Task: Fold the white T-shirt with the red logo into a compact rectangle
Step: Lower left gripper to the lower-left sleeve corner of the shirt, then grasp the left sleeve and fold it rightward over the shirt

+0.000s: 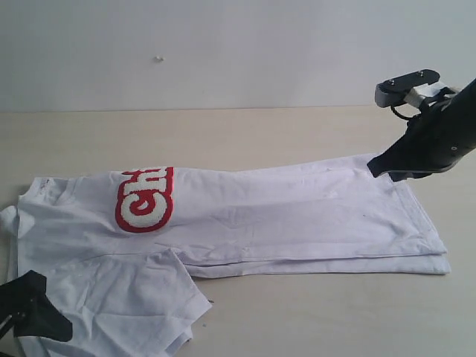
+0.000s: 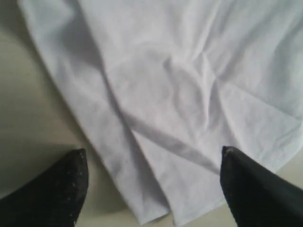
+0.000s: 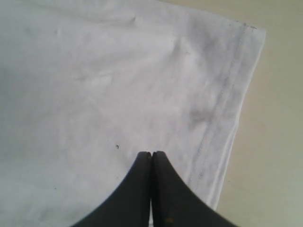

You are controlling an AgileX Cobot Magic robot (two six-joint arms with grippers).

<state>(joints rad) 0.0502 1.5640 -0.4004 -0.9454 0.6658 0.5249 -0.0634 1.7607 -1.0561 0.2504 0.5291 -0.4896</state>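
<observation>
One white short-sleeved cotton T-shirt (image 1: 297, 223) lies flat on the pale wooden desk (image 1: 320, 312), folded lengthwise into a long band. Only the exterior view shows the red logo patch with fuzzy white letters (image 1: 145, 199). The fold cuts it, so just "Ch" is visible.

The sleeve (image 1: 134, 301) sticks out of the band beside the logo, on the camera side. Left gripper (image 2: 154, 153) is by that sleeve: jaws spread wide, holding nothing, creased cloth below, one fingertip over bare desk. Can't tell if it touches the cloth.

Right gripper (image 3: 151, 153) is at the end farthest from the logo: jaws pressed together, empty, tips over cloth just inside the stitched hem (image 3: 227, 104). The right wrist view shows the hem stitching and corner.

Bare desk lies beyond the hem and along both long edges of the band.
</observation>
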